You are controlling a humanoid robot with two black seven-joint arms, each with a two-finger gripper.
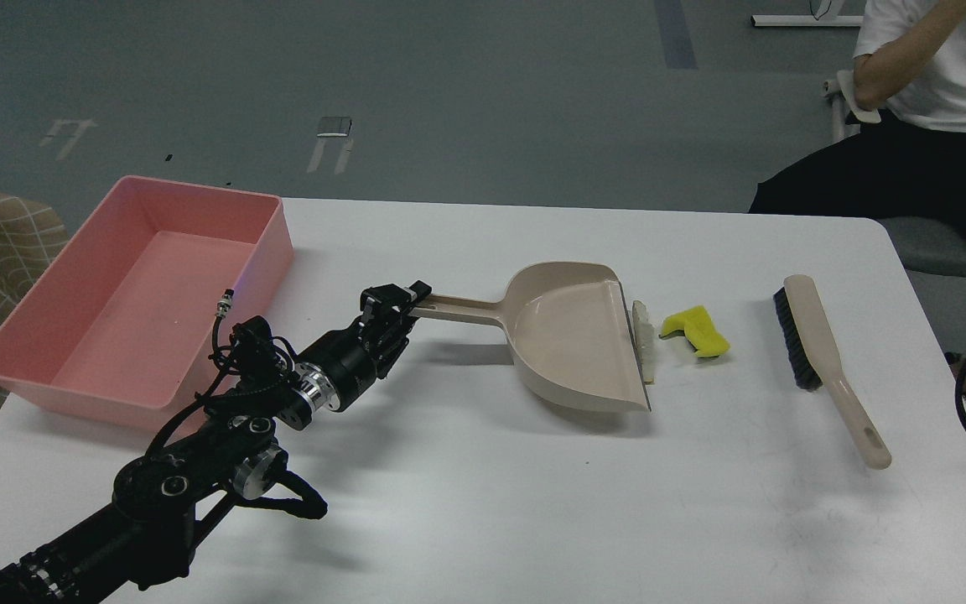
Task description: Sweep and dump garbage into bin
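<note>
The left gripper (403, 309) sits just left of the frame's centre, at the far end of the black arm that climbs from the lower left corner. Its fingers are pinched on the end of the dustpan handle, and the beige dustpan (571, 335) stretches from there toward the right, its wide mouth facing right.

The garbage lies to the right of the gripper, on the far side of the dustpan from it. The thin pale beige strip (644, 340) rests right along the dustpan's front lip, touching or almost touching it; which one is hard to tell. The yellow sponge piece (695, 331) lies just beside the strip, a little further right, apart from the dustpan. Both scraps are on the white table (483, 503), well apart from the gripper.

The pink bin (30, 335) stands in the upper left part of the frame, on the table's left end, to the left of the gripper and near the arm's cabling.

Further right, a beige brush (823, 352) with black bristles lies flat on the table, handle pointing to the lower right, near the sponge piece but not touching it.

Counted: two scraps of garbage, one bin, one dustpan, one brush, one gripper in sight. The right gripper does not show. A seated person (927, 92) in a white shirt occupies the upper right corner.
</note>
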